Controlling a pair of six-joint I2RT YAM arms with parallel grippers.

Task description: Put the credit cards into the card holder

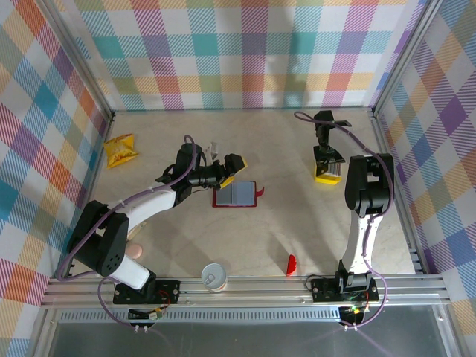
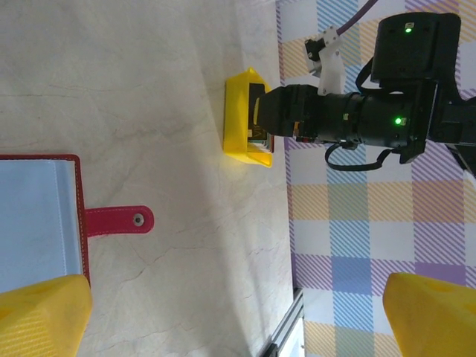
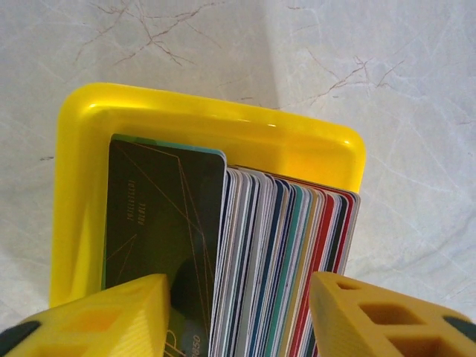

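The right pincer [image 3: 238, 312] straddles the cards [image 3: 275, 253] standing in their yellow tray [image 3: 208, 111] at the far right, and I can't tell whether it pinches yet, so it should nip just one, while the left pincer [image 1: 235, 169] hangs spread wide by the open card holder [image 1: 236, 195] mid-table.

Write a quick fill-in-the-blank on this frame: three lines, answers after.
1. The credit cards stand on edge in a ____ tray.
2. The card holder lies ____, not shut, near the left gripper.
3. Its clasp tab is ____.
Answers: yellow, open, red.
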